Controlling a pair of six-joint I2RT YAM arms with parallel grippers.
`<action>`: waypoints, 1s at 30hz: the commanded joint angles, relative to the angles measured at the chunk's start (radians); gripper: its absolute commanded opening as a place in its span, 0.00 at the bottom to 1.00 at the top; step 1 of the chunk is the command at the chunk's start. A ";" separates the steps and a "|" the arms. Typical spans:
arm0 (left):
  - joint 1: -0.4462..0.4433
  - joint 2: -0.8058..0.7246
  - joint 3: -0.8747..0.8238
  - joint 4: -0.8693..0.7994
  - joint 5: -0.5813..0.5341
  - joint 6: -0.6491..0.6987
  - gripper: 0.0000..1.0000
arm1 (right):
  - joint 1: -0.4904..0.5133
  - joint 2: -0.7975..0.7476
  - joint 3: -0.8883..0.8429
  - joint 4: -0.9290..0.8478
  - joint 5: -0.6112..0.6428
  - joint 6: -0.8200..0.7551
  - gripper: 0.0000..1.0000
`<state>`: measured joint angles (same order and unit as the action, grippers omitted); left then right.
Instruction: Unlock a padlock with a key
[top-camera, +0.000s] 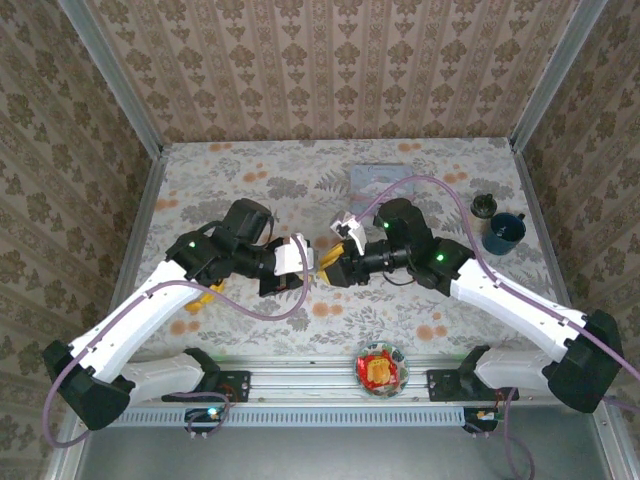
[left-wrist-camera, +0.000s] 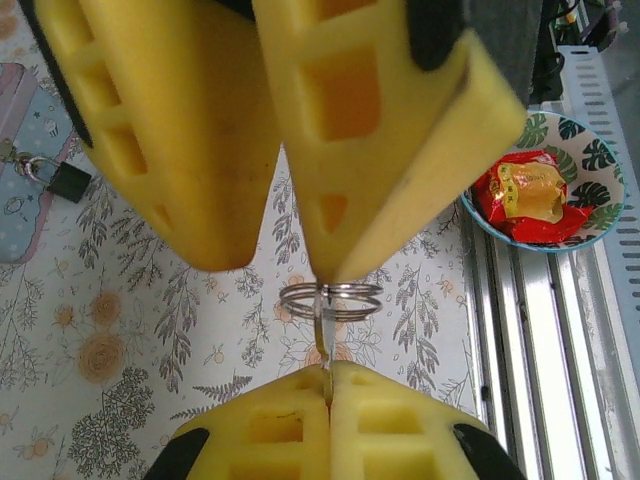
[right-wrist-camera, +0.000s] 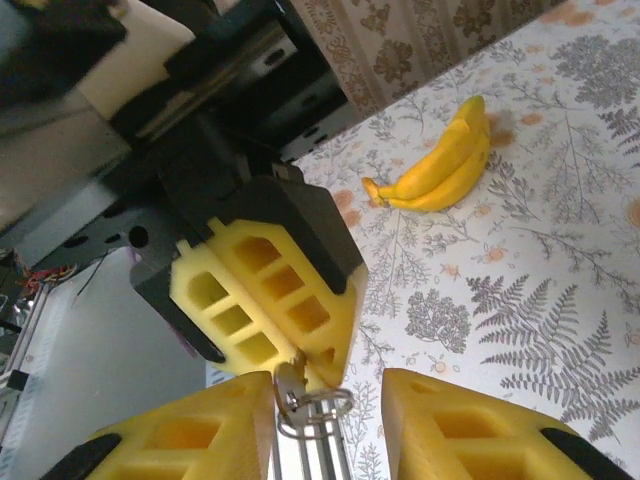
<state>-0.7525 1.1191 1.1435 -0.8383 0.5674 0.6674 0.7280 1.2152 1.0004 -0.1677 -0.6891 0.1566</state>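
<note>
Silvery key (left-wrist-camera: 322, 338) is clamped in the left gripper (left-wrist-camera: 328, 370), the right gripper (right-wrist-camera: 328, 400) spread around its rings (left-wrist-camera: 332, 298); the tiny black square padlock (left-wrist-camera: 66, 180) is seen far and right of both.

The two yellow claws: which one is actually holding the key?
The left gripper: its pads are shut on the key, whereas the right gripper stands open.
</note>
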 joint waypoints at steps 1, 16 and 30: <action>-0.005 0.008 0.000 -0.024 0.044 0.028 0.00 | 0.006 0.007 0.036 -0.016 -0.029 -0.020 0.33; -0.007 0.018 0.010 -0.021 0.042 0.016 0.00 | 0.019 0.028 0.052 -0.062 -0.053 -0.041 0.26; -0.005 -0.012 -0.006 0.024 0.028 -0.018 0.00 | 0.023 0.005 0.022 -0.078 -0.011 -0.056 0.00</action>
<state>-0.7525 1.1320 1.1431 -0.8463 0.5766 0.6659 0.7444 1.2362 1.0286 -0.2123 -0.7113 0.1078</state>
